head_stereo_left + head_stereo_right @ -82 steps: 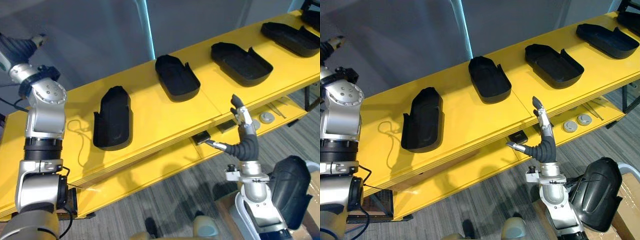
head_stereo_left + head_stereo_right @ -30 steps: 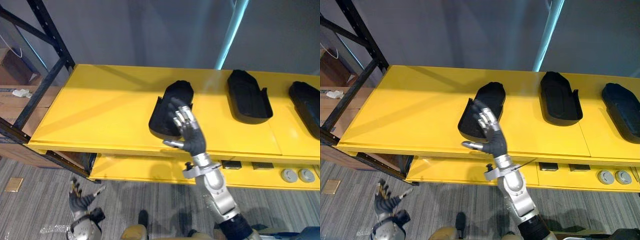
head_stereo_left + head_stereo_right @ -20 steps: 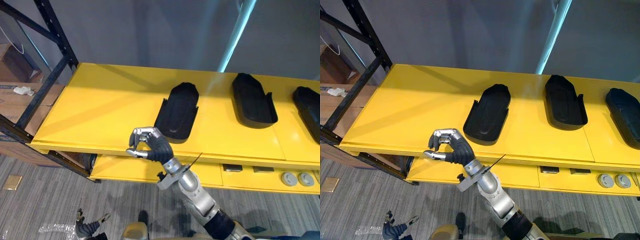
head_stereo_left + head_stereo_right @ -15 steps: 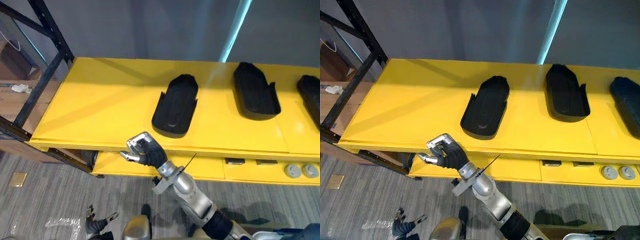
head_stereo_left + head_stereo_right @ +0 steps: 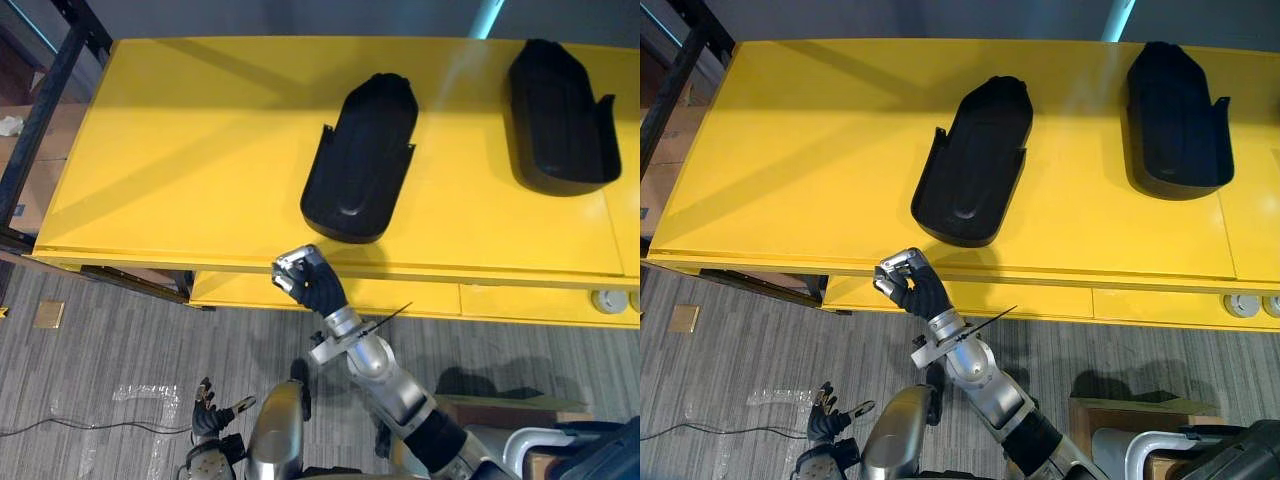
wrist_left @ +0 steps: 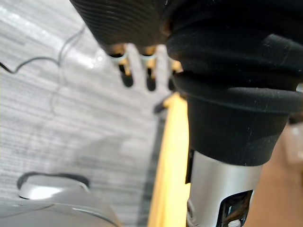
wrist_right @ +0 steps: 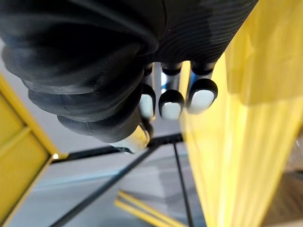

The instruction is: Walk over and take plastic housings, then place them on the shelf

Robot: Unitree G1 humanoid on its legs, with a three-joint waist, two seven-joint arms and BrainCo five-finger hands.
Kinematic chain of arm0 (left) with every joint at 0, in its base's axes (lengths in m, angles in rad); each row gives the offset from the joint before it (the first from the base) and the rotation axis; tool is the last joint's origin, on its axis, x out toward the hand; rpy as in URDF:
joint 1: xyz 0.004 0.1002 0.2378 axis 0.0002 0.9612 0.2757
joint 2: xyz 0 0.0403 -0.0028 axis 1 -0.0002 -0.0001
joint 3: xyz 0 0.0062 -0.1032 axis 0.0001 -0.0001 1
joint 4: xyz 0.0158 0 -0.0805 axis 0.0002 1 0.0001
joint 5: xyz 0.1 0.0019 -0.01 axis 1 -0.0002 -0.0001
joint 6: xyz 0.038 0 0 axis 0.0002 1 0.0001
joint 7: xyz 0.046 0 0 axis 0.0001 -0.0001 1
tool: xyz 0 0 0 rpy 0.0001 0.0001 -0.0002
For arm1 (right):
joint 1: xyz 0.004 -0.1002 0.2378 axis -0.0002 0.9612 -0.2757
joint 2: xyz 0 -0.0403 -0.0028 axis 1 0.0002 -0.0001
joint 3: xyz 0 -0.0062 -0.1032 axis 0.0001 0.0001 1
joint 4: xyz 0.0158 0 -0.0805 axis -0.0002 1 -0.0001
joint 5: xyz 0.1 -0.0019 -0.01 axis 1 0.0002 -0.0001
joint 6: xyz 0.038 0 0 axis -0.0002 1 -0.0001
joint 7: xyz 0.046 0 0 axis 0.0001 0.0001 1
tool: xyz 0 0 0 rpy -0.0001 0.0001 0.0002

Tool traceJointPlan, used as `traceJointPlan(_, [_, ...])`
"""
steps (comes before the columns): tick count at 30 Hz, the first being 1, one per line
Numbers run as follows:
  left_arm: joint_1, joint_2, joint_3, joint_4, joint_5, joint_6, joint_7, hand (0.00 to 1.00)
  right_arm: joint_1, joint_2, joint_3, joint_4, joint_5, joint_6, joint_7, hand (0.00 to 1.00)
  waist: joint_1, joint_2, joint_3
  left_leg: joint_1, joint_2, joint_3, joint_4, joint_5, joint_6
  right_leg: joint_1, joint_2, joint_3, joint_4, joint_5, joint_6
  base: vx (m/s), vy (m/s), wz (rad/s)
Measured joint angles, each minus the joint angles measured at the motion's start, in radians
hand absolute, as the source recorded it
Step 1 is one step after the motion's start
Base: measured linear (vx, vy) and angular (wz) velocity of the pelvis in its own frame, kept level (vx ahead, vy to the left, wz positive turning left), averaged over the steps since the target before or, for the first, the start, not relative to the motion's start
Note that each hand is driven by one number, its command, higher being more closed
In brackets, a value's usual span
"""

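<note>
Two black plastic housings lie open side up on the yellow shelf top [image 5: 180, 150]: the nearer housing [image 5: 360, 160] in the middle, a second housing [image 5: 560, 115] to its right. My right hand [image 5: 305, 280] is a curled fist holding nothing, at the shelf's front edge just below and left of the nearer housing's near end, not touching it. Its curled fingers [image 7: 171, 101] show beside the yellow board in the right wrist view. My left hand [image 5: 210, 418] hangs low over the floor at the lower left, fingers [image 6: 137, 71] straight and spread.
A black rack post [image 5: 50, 110] stands at the shelf's left end. A lower yellow shelf [image 5: 500, 302] runs under the top board, with round grey discs [image 5: 608, 300] at its right. A cardboard box [image 5: 1120, 415] sits on the grey floor at the lower right.
The camera has tipped down and closer to the shelf. My right hand, open in front of the nearer housing a second ago, has curled into a fist and dropped to the shelf's front edge.
</note>
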State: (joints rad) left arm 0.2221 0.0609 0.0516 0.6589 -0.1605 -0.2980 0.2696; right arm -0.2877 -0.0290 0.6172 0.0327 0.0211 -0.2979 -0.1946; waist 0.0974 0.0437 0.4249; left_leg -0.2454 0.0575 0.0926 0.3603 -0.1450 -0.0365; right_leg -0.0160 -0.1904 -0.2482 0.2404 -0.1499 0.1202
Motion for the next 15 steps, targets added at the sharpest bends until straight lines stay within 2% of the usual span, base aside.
traceJointPlan(9, [0.003, 0.008, -0.036, 0.016, -0.03, 0.002, 0.004, 0.0, -0.04, -0.001, -0.122, 0.062, -0.04, 0.001, -0.084, 1.0, 0.002, 0.017, 0.012, 0.031, -0.011, 0.013, -0.012, 0.006, -0.003, 0.003, -0.02, 0.001, 0.045, -0.027, -0.003, 0.01, -0.003, 0.04])
traceJointPlan(11, [0.004, 0.007, -0.036, 0.026, -0.03, 0.002, 0.012, 0.0, -0.04, -0.001, -0.183, 0.069, -0.042, 0.005, -0.102, 1.0, 0.0, 0.018, 0.013, 0.047, -0.024, 0.014, -0.04, 0.022, -0.002, 0.004, -0.033, 0.001, 0.058, -0.038, 0.009, -0.04, -0.023, 0.04])
traceJointPlan(15, [0.014, 0.006, -0.036, 0.029, -0.032, 0.01, 0.02, 0.0, -0.044, -0.016, -0.289, 0.085, -0.047, 0.023, -0.135, 1.0, -0.001, 0.018, 0.013, 0.07, -0.035, 0.013, -0.088, 0.05, -0.002, 0.004, -0.043, -0.001, 0.063, -0.039, 0.008, -0.02, -0.017, 0.03])
